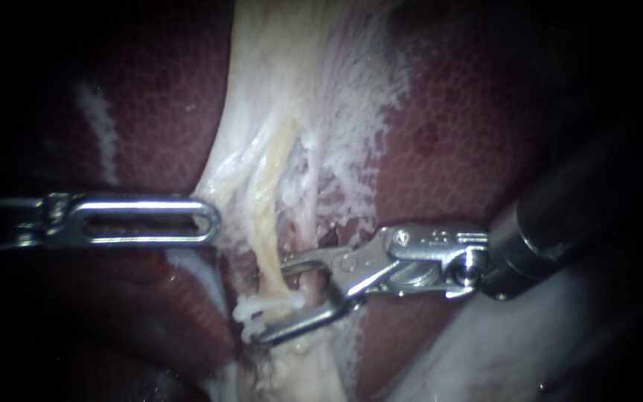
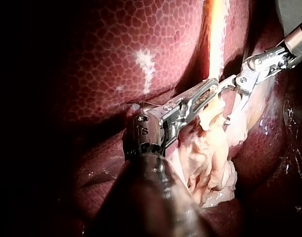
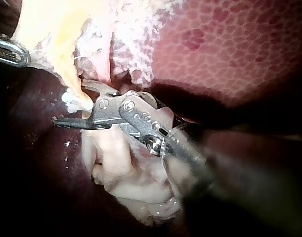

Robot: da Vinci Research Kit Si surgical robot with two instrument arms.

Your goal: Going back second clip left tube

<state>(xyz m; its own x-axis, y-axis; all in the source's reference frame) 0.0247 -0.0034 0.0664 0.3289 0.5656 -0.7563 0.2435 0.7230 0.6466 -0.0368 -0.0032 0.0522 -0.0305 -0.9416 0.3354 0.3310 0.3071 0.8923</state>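
1. white clip (image 1: 253, 310) sits across the lower end of the left tube (image 1: 268, 216), where the tube meets a bunched mass of pale tissue (image 1: 277, 74).
2. left tube: yellowish, running down the pale tissue between two dark red areas of liver (image 1: 470, 134). a thinner pinkish strand lies just beside it on its right.
3. right instrument (image 1: 269, 299): shaft enters from the right. its jaws stand apart with a clear gap and grip nothing.
4. clip relative to right instrument: the clip lies within the gap between the jaws, close to the lower jaw and near its tip. contact with that jaw cannot be confirmed. the upper jaw's tip lies just beside the tube, above the clip. the right wrist view agrees, showing white material between the two jaws.
5. left instrument (image 1: 206, 221): shaft enters from the left and lies level, with a slotted jaw uppermost. its jaws are closed on the edge of the pale tissue, which tents toward the tip. the tip is near the tube, above the clip and apart from it.
6. left wrist view: the two instruments' tips are near each other and not touching, with pale tissue bunched under them.
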